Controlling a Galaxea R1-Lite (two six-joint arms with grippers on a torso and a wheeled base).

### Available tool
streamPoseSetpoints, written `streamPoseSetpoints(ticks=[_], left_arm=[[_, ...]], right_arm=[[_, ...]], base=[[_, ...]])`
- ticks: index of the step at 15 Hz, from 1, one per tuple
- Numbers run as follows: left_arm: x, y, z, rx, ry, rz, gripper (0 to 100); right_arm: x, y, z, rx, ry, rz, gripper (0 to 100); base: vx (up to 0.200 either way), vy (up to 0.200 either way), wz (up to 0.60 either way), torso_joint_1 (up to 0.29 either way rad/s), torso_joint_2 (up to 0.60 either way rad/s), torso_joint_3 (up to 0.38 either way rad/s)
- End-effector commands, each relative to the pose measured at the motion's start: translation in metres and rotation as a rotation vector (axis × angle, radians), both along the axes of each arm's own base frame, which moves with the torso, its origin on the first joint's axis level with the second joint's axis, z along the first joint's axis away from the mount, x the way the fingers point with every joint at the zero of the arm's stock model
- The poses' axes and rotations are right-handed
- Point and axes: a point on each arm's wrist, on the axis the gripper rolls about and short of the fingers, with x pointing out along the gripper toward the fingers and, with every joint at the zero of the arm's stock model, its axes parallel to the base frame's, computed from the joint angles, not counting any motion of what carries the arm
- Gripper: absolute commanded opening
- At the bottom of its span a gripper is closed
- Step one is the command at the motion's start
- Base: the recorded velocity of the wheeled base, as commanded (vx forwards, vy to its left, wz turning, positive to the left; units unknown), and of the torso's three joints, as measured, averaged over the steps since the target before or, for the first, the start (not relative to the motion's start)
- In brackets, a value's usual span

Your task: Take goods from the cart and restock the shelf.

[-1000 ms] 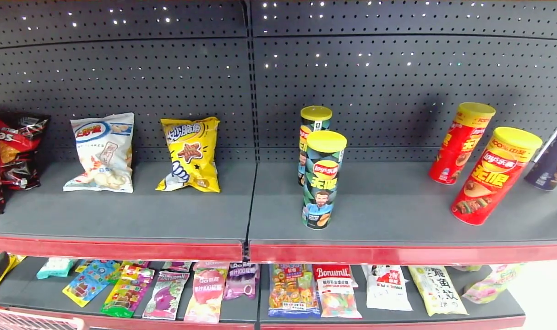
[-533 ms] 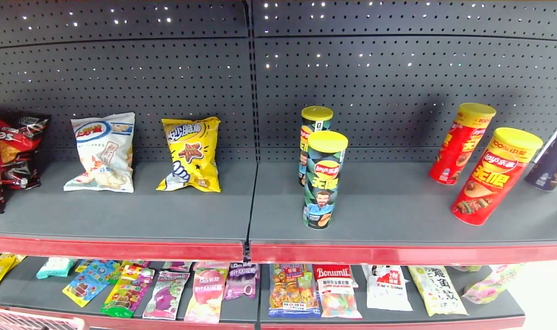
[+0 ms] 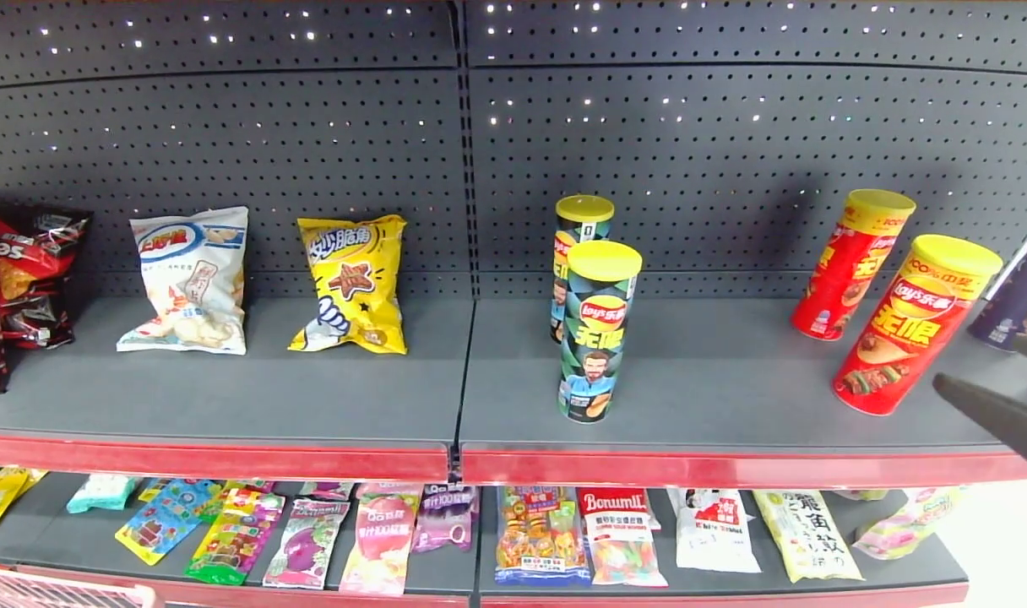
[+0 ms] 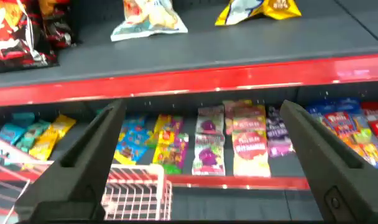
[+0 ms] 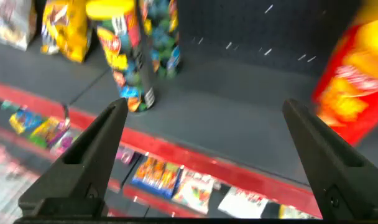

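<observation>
On shelf (image 3: 699,397) | front red can (image 3: 910,325) near open right hand (image 3: 978,365)

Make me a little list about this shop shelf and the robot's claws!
bags: white bag and yellow bag, on the upper shelf, left part
green cans: two, upright, one behind the other
red cans: two, upper shelf, right part
lower shelf: candy packets in a row
left gripper: open, empty
right gripper: open, empty
cart: red wire rim
</observation>
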Motion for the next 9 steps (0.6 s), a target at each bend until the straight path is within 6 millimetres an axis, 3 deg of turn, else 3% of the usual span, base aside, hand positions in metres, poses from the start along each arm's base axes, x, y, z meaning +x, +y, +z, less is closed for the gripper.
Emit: streamPoseSetpoints(ticks=[1, 5, 9], left_arm=[[-0.0008, -0.0036, -0.0146, -0.028, 0.021, -0.169, 100], [0.0025, -0.0032, -0.0141, -0.053, 0.077, -0.262, 100], [-0.0010, -0.0006, -0.0152, -0.061, -0.001, -0.044, 100]], right_arm=[[0.0229, 0.0061, -0.0130, -0.015, 0.109, 0.021, 100], [0.0237, 0.0063, -0.0145, -0.019, 0.115, 0.023, 100], [0.0246, 0.0065, -0.0150, -0.021, 0.119, 0.024, 100]], base=[[0.000, 0.000, 0.00, 0.000, 0.00, 0.000], [0.000, 0.000, 0.00, 0.000, 0.00, 0.000], [0.000, 0.000, 0.00, 0.000, 0.00, 0.000]])
